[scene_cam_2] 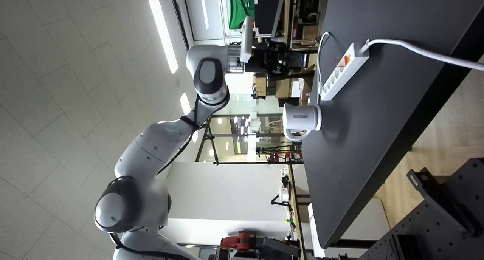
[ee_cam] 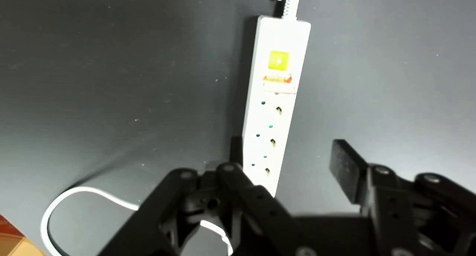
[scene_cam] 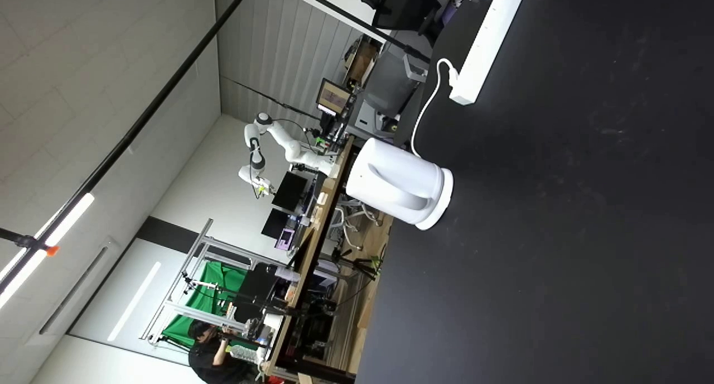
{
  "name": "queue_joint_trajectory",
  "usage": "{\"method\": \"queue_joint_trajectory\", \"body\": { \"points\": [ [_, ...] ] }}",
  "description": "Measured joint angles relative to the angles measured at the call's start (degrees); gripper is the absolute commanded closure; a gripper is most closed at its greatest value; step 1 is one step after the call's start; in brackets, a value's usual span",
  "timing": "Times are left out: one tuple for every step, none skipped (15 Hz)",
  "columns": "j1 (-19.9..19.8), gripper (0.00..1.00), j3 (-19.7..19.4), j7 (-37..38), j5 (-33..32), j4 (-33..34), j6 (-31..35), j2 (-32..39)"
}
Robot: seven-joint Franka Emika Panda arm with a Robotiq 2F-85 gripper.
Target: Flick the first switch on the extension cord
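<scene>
White-and-grey jointed robot arm (scene_cam_2: pixel 151 150), smooth-shelled, seen in an exterior view: bent at several joints, one patch blurred. Silver metal wrist ring (scene_cam_2: pixel 235 59) at its far end; from that, the black two-finger gripper (ee_cam: pixel 290 162) points downward. Wrist view: jaws well apart, dark blocky fingertips (ee_cam: pixel 347 172) facing across a wide gap.

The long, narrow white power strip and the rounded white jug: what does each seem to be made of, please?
Power strip: probably rigid plastic, apparently matte, judging by its crisp-edged, opaque body. Jug: likely smooth, satin plastic, given its soft, even shading; coated metal remains possible.
</scene>
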Motion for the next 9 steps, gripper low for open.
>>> {"method": "queue_joint_trajectory", "body": {
  "points": [
    [0.41,0.01,-0.32,0.00,-0.03,-0.74,0.48,-0.48],
    [0.74,0.00,-0.59,0.00,-0.03,-1.41,1.07,-0.88],
    [1.08,0.00,-0.91,0.00,-0.03,-2.00,1.49,-1.19],
    [1.31,0.00,-1.12,0.00,-0.04,-2.47,1.87,-1.46],
    [1.46,0.00,-1.27,0.01,-0.05,-2.94,2.29,-1.71],
    [1.64,0.00,-1.50,0.02,-0.05,-3.34,2.51,-1.93],
    [1.78,0.00,-1.73,0.02,-0.09,-3.61,2.62,-2.09],
    [1.86,0.00,-1.91,0.02,-0.13,-3.75,2.67,-2.17],
    [1.93,0.00,-2.10,0.03,-0.18,-3.90,2.70,-2.23]
  ]
}}
